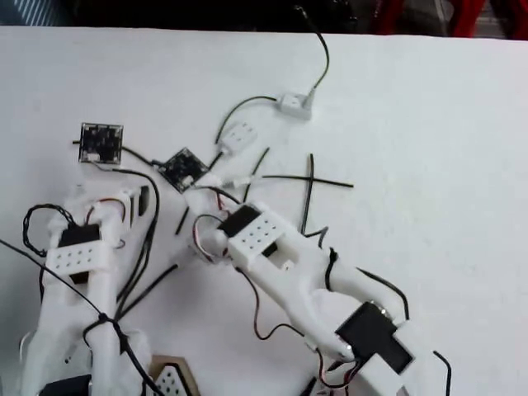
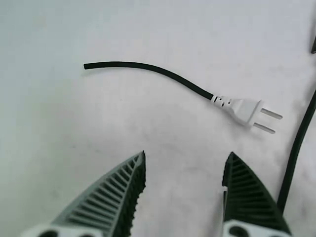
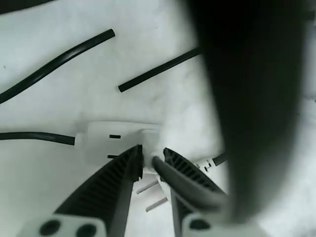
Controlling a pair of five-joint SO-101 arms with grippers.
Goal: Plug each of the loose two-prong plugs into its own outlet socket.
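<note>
**Left gripper** (image 2: pixel 186 154): jaws wide apart and empty, held low over the white table (image 2: pixel 59 128). A loose plug (image 2: pixel 243 109) lies flat on the table just beyond the fingertips, off toward one finger and touching neither. Its long axis, from the cut end of its short black cord (image 2: pixel 148 69) to the two prongs, runs across the line of reach, roughly parallel to the gap between the fingers. A grasp across the body would therefore likely call for a wrist turn. This arm is the nearer one to this plug.

**Right gripper** (image 3: pixel 152 155): low over a white socket (image 3: pixel 106 140) whose two slots face up. A second plug (image 3: pixel 148 186) lies partly hidden just beside it, and whether the gripper clamps it cannot be told.

**Farther off:** two white blocks (image 1: pixel 238 134) on cords, probably more sockets.
</note>
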